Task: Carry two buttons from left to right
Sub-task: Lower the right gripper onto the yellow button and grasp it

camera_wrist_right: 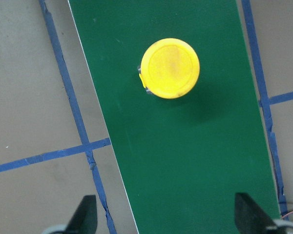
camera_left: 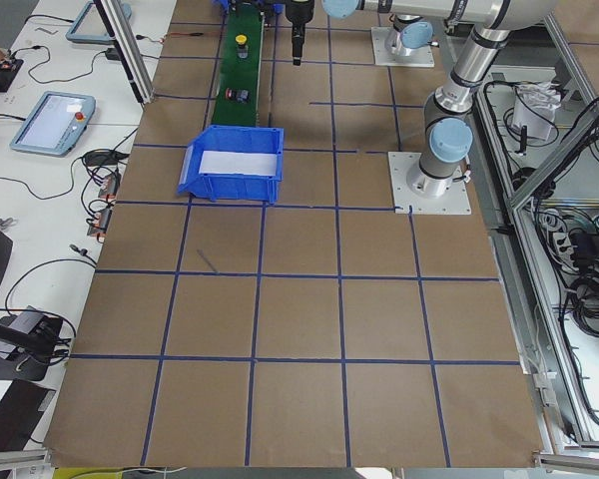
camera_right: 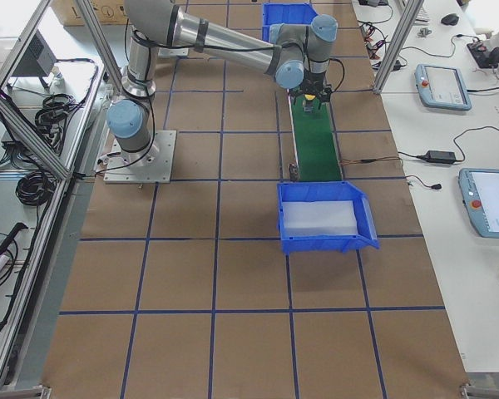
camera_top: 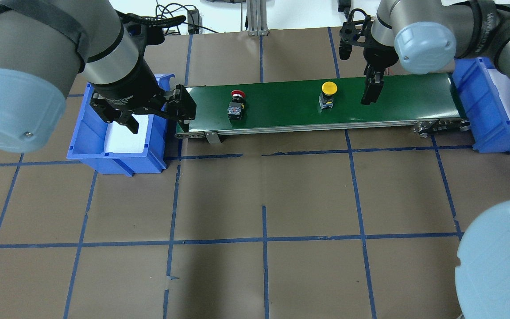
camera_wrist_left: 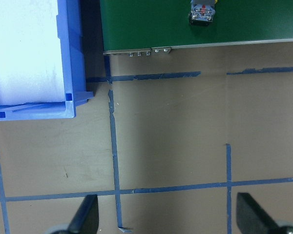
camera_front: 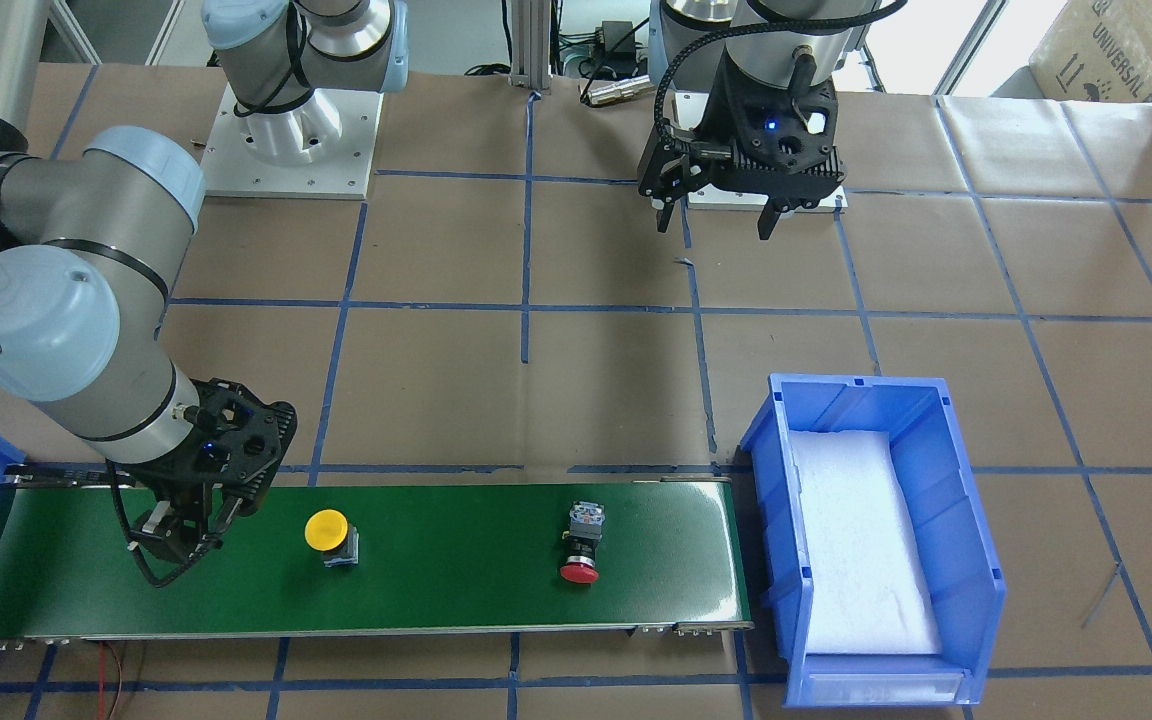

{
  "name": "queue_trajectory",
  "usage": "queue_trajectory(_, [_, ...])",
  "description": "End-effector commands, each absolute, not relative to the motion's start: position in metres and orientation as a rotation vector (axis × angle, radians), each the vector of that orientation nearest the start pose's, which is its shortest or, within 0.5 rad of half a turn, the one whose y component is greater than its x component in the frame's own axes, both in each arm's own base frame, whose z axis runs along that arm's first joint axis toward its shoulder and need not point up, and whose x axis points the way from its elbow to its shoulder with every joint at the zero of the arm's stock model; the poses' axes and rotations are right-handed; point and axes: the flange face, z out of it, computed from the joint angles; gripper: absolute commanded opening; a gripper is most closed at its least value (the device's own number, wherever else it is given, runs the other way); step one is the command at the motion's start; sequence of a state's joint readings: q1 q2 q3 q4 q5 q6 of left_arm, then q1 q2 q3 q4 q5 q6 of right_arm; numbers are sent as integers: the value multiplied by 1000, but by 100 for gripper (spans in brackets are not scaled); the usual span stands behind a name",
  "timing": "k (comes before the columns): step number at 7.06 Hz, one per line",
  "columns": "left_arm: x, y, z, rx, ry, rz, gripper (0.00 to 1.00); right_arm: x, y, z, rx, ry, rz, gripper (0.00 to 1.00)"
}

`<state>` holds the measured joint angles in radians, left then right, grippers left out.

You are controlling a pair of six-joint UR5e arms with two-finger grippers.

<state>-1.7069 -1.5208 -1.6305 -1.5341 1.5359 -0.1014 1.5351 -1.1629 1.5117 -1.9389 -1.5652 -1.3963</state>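
Note:
A yellow-capped button (camera_front: 328,530) stands on the green conveyor belt (camera_front: 456,590). It also shows in the overhead view (camera_top: 328,88) and in the right wrist view (camera_wrist_right: 170,68). A red-capped button (camera_front: 579,570) lies on its side further along the belt (camera_top: 236,102); its body shows in the left wrist view (camera_wrist_left: 202,12). My right gripper (camera_front: 176,548) hangs open and empty over the belt beside the yellow button (camera_top: 368,93). My left gripper (camera_top: 158,116) is open and empty, raised above the table near the belt's left end and the left bin.
A blue bin (camera_top: 117,155) with a white pad stands at the belt's left end (camera_front: 976,560). A second blue bin (camera_top: 494,110) stands at the belt's right end. The table is brown paper with blue tape lines.

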Motion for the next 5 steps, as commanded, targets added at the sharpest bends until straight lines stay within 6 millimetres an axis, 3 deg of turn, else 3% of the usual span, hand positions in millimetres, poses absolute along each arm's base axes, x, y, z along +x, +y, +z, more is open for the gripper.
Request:
queue_trajectory(1, [-201, -452, 485, 57, 3179, -27, 100, 113, -643, 297, -2113, 2364, -75, 100])
queue_trajectory(5, [-201, -449, 486, 52, 3179, -10, 100, 113, -654, 283, -2229, 2281, -138, 100])
